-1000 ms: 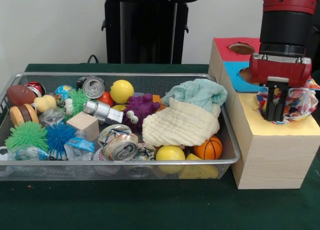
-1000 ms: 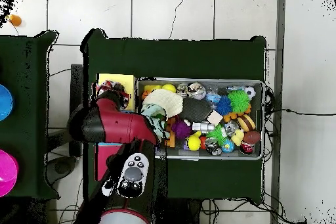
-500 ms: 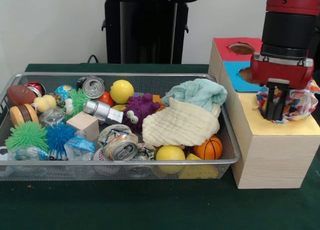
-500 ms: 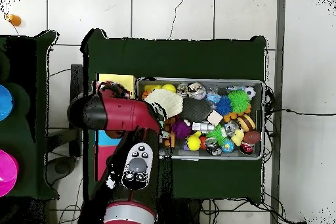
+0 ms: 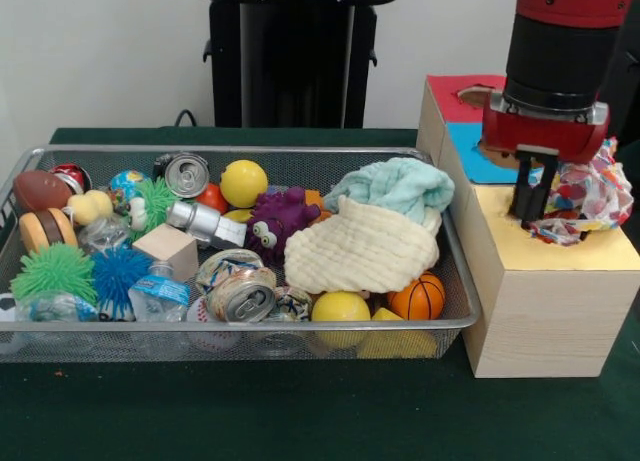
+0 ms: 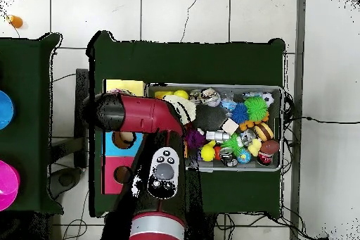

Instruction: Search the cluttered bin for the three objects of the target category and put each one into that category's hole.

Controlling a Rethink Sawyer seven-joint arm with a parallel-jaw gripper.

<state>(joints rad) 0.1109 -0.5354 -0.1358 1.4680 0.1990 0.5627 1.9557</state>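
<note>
The wire mesh bin [image 5: 250,152] holds a jumble of toys, cans and balls. One white cloth with multicoloured spots [image 5: 588,196] lies bunched on the yellow paper surround [image 5: 500,243] on top of the pale wood box, covering the hole. My gripper [image 5: 535,217] hangs just above the yellow surround, closed, at the left edge of that cloth and touching it. No other spotted cloth shows in the bin. In the overhead view my red arm [image 6: 137,114] hides the cloth and the hole; a strip of yellow surround [image 6: 124,86] shows beside the bin [image 6: 275,90].
A cream muslin cloth [image 5: 362,247] and a mint terry cloth [image 5: 395,185] lie at the bin's right end, next to the box. The blue-surround hole [image 5: 472,153] and red-surround hole [image 5: 455,99] sit behind the yellow one. The robot's black pedestal [image 5: 295,51] stands behind the bin.
My gripper has risen slightly at the yellow hole and shifted a little left. The spotted cloth has bulged upward at the hole's right side.
</note>
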